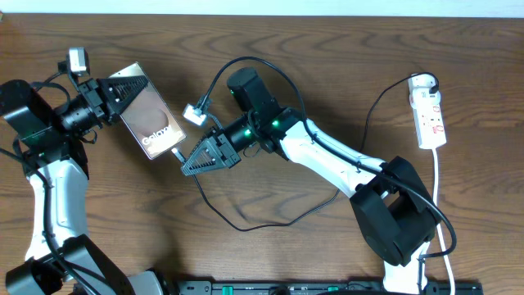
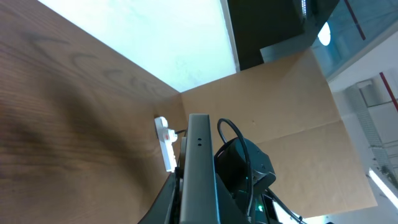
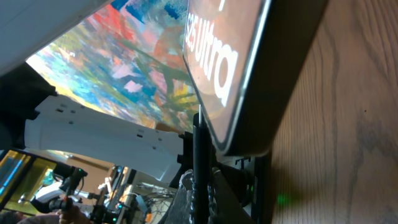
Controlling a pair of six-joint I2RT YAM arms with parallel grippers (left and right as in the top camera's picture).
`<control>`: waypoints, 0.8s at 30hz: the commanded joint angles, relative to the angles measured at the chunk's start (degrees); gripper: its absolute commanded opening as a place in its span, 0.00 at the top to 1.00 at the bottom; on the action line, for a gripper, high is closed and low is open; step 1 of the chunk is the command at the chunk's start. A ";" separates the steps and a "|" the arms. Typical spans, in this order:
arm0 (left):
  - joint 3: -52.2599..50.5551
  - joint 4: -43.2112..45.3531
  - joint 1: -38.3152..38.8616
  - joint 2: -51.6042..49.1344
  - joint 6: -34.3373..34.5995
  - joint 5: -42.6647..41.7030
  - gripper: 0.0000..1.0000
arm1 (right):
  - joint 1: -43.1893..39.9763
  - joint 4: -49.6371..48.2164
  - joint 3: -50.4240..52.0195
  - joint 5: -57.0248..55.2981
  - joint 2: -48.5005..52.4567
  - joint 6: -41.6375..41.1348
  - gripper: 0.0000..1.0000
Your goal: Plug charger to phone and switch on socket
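The surface [image 1: 106, 213] I work on is dark brown wood with a long streaked grain, and it fills almost the whole overhead view. Along its far edge runs a thin pale strip [image 1: 246, 6]. Along the near edge, right of the middle, lies a black rail [image 1: 327, 287] with small green marks on it.

From my left wrist the same wood [image 2: 62, 124] meets a bright white panel [image 2: 155, 37], and a plain tan board [image 2: 286, 118] stands beside that. Past the board I make out glass panes [image 2: 364, 43], blurred.

From my right wrist the wood grain [image 3: 348, 124] fills the right side, and the lower left shows only blurred room clutter [image 3: 74, 193].
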State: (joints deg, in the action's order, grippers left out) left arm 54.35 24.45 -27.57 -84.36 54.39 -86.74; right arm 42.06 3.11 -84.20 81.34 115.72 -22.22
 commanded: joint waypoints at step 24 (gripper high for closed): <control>0.20 0.57 0.07 0.13 1.40 -1.57 0.93 | 1.60 -1.95 -0.55 -0.52 0.46 -2.01 0.99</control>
State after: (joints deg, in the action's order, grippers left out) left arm 54.35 24.47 -27.57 -84.36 55.48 -86.74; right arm 43.38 1.76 -84.20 80.09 115.72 -23.68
